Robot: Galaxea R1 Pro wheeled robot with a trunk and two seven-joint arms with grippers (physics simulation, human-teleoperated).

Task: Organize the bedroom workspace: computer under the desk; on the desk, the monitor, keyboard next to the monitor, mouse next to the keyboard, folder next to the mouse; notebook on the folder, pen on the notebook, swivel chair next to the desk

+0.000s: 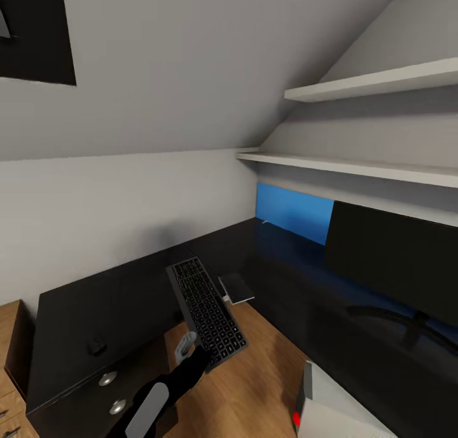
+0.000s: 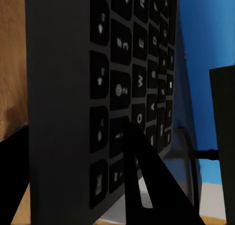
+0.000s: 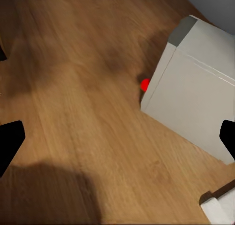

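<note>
Above the wooden floor [image 1: 267,362], left end effector [image 1: 191,352] pinches the keyboard [image 1: 207,311] by one end, lifted clear for carrying toward the monitor [image 1: 394,260] on the tabletop [image 1: 95,317]. Right end effector [image 3: 117,137] spread, empty, beside the computer [image 3: 196,98].

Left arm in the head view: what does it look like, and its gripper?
The left arm is glossy black with a light grey oval panel along its forearm. Its gripper is pale grey-white in the head view; the left wrist view shows a black, tapering finger.

Left end effector [image 1: 191,348] raised, clamped on keyboard [image 1: 207,311], right end effector [image 3: 117,137] spread wide
</note>
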